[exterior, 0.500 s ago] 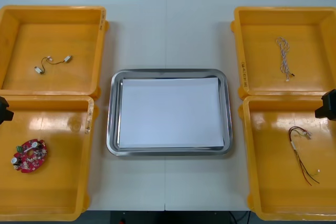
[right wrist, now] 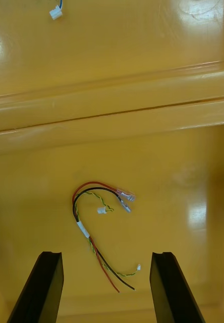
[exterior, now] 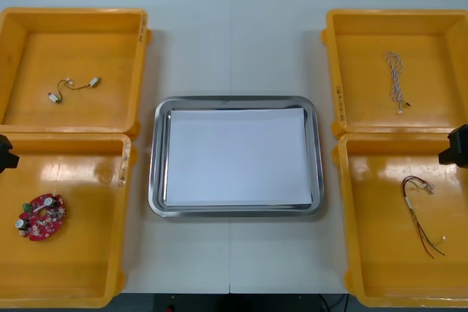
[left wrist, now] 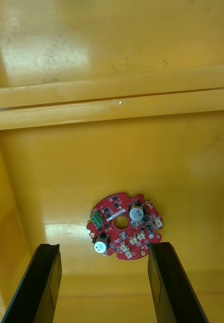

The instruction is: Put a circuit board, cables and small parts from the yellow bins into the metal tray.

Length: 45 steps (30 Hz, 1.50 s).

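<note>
Over near left bin [exterior: 80,283], left gripper [left wrist: 104,247] hangs w/ fingers wide, board [left wrist: 123,225] lying just ahead betw. them. Right gripper [right wrist: 106,254], also wide, hangs over red-yellow cable [right wrist: 99,222]. Tray [exterior: 155,158] holds nothing, so step 1. Next, prob.: drop, close on board.

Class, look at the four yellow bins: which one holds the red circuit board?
The near bin on the robot's left: the red circuit board lies in it, by the open left gripper. The other three hold cables.

No readable text (marking [exterior: 338,97] on a yellow bin [exterior: 395,14] is illegible).
</note>
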Each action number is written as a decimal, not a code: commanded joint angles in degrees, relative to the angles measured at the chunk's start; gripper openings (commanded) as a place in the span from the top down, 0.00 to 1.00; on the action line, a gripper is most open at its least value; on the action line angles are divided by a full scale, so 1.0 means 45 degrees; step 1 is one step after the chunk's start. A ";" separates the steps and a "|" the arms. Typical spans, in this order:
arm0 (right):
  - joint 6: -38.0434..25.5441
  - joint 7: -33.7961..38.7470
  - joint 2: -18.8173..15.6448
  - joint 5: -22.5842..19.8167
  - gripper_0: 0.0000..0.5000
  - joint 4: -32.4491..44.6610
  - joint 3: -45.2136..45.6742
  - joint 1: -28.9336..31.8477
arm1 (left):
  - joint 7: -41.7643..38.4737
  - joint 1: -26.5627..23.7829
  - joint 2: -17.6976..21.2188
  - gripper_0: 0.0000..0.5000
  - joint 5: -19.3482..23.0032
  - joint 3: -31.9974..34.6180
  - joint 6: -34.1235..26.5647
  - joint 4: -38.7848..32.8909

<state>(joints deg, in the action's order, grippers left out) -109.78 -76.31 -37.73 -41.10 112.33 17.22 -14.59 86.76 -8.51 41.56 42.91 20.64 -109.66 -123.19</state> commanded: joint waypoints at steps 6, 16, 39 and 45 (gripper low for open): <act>-0.0049 -0.0190 -0.0542 -0.0065 0.00 0.0115 0.0393 0.0117 | 0.0955 0.0230 0.0590 0.00 0.0074 0.0395 -0.0076 -0.0398; -0.0049 -0.0190 -0.0542 -0.0065 0.00 0.0115 0.0393 0.0117 | 0.0955 0.0230 0.0590 0.00 0.0074 0.0395 -0.0076 -0.0398; -0.0049 -0.0190 -0.0542 -0.0065 0.00 0.0115 0.0393 0.0117 | 0.0955 0.0230 0.0590 0.00 0.0074 0.0395 -0.0076 -0.0398; -0.0049 -0.0190 -0.0542 -0.0065 0.00 0.0115 0.0393 0.0117 | 0.0955 0.0230 0.0590 0.00 0.0074 0.0395 -0.0076 -0.0398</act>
<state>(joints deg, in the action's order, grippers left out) -109.78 -76.31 -37.73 -41.10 112.33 17.22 -14.59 86.76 -8.51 41.56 42.91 20.64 -109.66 -123.19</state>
